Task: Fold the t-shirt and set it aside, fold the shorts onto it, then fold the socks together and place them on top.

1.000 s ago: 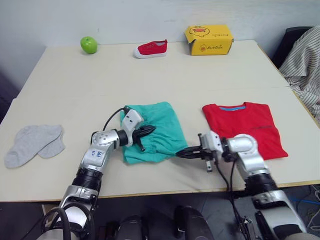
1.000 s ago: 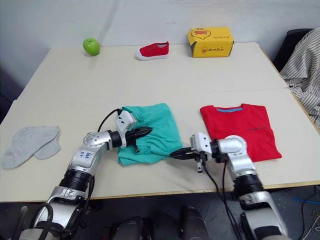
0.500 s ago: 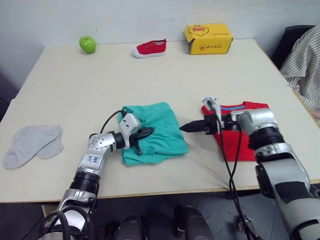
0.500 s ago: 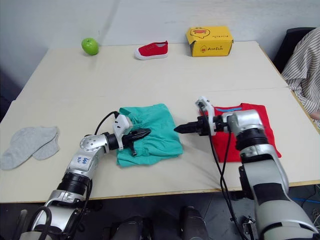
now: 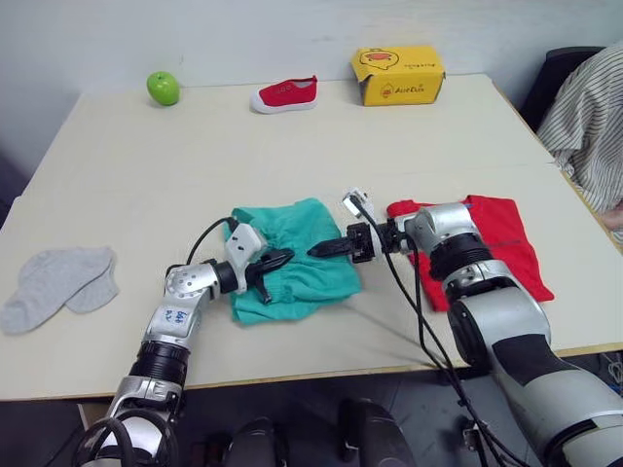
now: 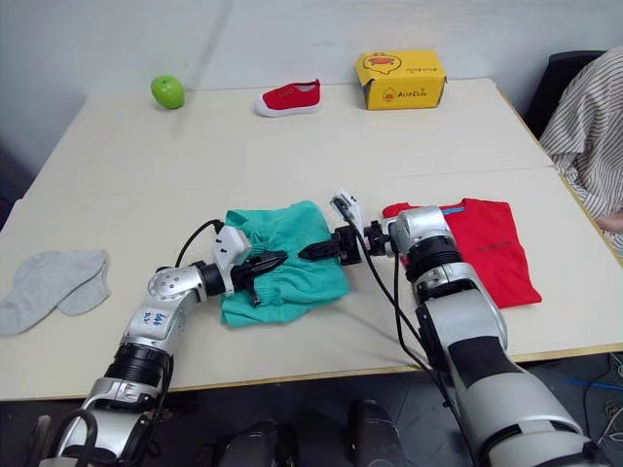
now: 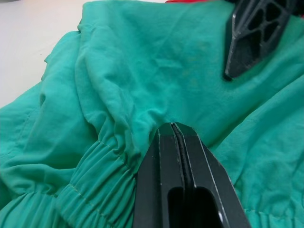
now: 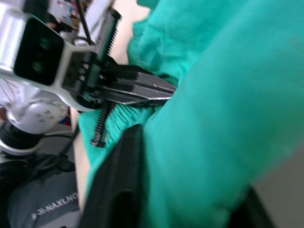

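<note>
1. Shorts (image 5: 292, 258) lie bunched near the table's front middle. In the right wrist view teal cloth covers most of the right gripper (image 5: 319, 250), with one black finger (image 8: 118, 185) showing beside the fabric, so I cannot tell how far it is open or whether it holds cloth.
2. Left gripper (image 5: 283, 257) rests on the shorts by the gathered waistband; in the left wrist view its fingers (image 7: 183, 156) are pressed together and nothing is visibly between them.
3. T-shirt (image 5: 506, 243) is folded just right of the shorts; its near-left part is hidden behind the right arm.
4. Socks (image 5: 56, 285) lie flat and overlapping at the table's (image 5: 292, 146) left edge, well apart from the shorts, bare tabletop between.
5. Wide bare tabletop behind the clothes. Along the back edge: apple (image 5: 164, 88), small red shoe (image 5: 284, 94), yellow box (image 5: 400, 75); box looks closed, contents hidden.
6. Striped cloth (image 5: 584, 107) is cut off at the right edge.
</note>
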You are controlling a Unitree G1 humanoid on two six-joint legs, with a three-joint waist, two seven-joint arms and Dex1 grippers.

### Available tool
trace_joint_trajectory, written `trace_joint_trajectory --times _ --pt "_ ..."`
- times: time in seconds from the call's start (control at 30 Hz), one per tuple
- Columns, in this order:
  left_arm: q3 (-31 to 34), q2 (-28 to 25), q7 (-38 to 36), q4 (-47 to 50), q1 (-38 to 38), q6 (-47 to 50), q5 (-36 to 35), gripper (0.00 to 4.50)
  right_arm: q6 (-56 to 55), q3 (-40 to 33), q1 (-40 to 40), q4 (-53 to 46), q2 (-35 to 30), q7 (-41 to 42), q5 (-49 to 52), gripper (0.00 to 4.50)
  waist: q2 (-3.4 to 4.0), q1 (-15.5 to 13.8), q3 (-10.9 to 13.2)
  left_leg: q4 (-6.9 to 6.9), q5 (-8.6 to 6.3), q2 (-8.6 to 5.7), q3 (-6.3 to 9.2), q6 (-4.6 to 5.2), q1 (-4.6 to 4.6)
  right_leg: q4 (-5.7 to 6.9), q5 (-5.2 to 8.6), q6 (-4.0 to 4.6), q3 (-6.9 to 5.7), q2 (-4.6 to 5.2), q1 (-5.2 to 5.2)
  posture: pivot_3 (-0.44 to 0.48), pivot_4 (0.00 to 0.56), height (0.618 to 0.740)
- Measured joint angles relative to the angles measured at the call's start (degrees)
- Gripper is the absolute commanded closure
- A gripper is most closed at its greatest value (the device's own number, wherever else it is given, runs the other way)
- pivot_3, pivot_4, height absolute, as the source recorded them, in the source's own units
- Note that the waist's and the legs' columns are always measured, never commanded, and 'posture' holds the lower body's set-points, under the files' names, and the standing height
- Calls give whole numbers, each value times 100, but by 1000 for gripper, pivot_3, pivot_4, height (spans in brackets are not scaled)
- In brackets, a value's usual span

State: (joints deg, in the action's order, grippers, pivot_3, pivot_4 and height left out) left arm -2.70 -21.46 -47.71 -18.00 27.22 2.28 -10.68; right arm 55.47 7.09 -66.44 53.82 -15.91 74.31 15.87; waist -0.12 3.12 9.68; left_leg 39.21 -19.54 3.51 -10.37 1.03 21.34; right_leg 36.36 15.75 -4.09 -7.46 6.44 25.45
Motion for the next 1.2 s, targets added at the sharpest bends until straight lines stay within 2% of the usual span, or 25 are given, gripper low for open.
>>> trace_joint_trajectory --times 0.07,0.17,0.3,0.4,0.5,0.57,0.6,0.67,0.77,0.9,0.97,1.1,1.2 --pt "9 -40 -268 254 -122 21 -210 4500 257 81 126 -487 -241 252 96 4463 1 -1 1 0 0 -2 2 0 6 -1 0 0 0 1 5 0 150 740" --pt "19 -179 -667 784 -301 320 -599 3907 717 259 297 -1345 -741 495 206 4500 1 -10 1 0 0 -2 6 1 12 -12 0 0 -1 3 6 0 150 740" --pt "26 -240 -955 1733 -367 895 -1168 2655 1347 399 560 -2574 -1708 776 542 4500 0 -88 3 3 -1 -5 17 2 20 -22 -1 -2 1 6 4 0 150 740" --pt "63 -342 -1008 2357 -482 1235 -1537 1743 1446 495 712 -3347 -2962 1269 788 4500 7 -173 11 1 -4 -8 23 6 25 -35 -2 -4 -2 5 4 0 150 740" --pt "146 -460 -1020 2620 -657 1414 -1675 851 1219 473 714 -3545 -4141 1451 898 4500 4 -171 13 0 -7 -8 20 7 21 -51 -2 -4 -13 4 0 0 150 740" --pt "175 -468 -1061 2700 -763 1409 -1735 188 1014 639 722 -3455 -4702 1482 955 4500 1 -155 15 0 -8 -8 12 7 17 -66 -2 -4 -9 4 0 0 150 740" --pt "179 -475 -1114 2751 -829 1391 -1773 20 832 779 737 -3267 -4988 1496 953 4500 0 -148 16 0 -8 -6 8 6 15 -66 -2 -4 -7 4 1 0 150 740" --pt "229 -561 -1217 2869 -1006 1360 -1860 20 453 1009 759 -2769 -5367 1519 854 4500 0 -134 17 0 -10 1 2 1 9 -67 -1 -3 -1 1 1 0 150 740" --pt "289 -662 -1258 2907 -1093 1358 -1885 20 -449 1308 799 -1570 -5394 1532 286 4500 -2 -136 18 0 -9 3 -14 0 0 -63 -1 -2 9 -7 0 0 150 740" --pt "364 -827 -1301 3081 -1245 1377 -1928 20 -1665 1428 812 -206 -4777 1432 -382 4500 0 -109 20 0 -9 10 -36 -3 -8 -55 -1 -2 27 -16 4 0 150 740" --pt "487 -936 -1325 3151 -1324 1382 -1972 20 -2134 1229 735 437 -4365 1067 -534 4500 5 -97 23 0 -7 12 -42 -6 -12 -50 -1 -2 33 -20 6 0 150 740" --pt "797 -1323 -1412 3376 -1720 1432 -2154 0 -3469 1169 721 1206 -4171 481 -1106 3385 18 -117 30 0 -7 11 -46 -6 -11 -50 -1 -2 42 -18 11 0 150 740" --pt "1055 -1464 -1416 3440 -1922 1456 -2250 0 -4169 832 715 1430 -4202 404 -1249 2290 18 -150 30 4 -8 6 -47 -3 -11 -50 -2 -5 48 -15 10 0 150 740"
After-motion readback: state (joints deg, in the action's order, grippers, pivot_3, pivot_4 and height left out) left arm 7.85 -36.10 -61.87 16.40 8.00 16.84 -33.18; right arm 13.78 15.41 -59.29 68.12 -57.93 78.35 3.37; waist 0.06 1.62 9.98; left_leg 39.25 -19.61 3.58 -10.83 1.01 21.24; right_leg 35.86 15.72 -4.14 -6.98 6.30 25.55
